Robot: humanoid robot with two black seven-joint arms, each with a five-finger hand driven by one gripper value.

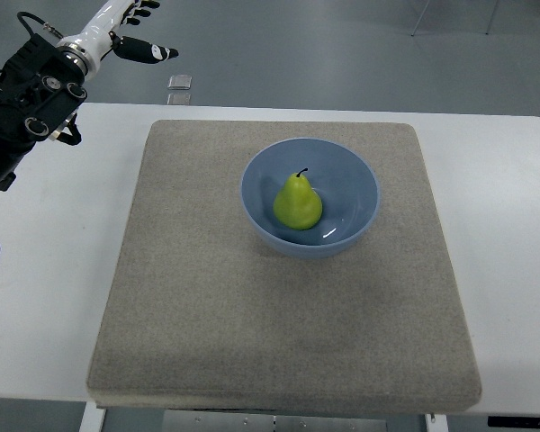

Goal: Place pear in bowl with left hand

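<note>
A green pear with a dark stem stands upright inside a light blue bowl, which rests on the grey mat. My left hand is raised at the top left, far from the bowl, beyond the table's back edge. Its fingers are spread and hold nothing. The black forearm runs down the left edge of the picture.
The mat covers most of a white table. Past the table's far edge, two small square plates lie on the grey floor. Thin furniture legs show at the top right.
</note>
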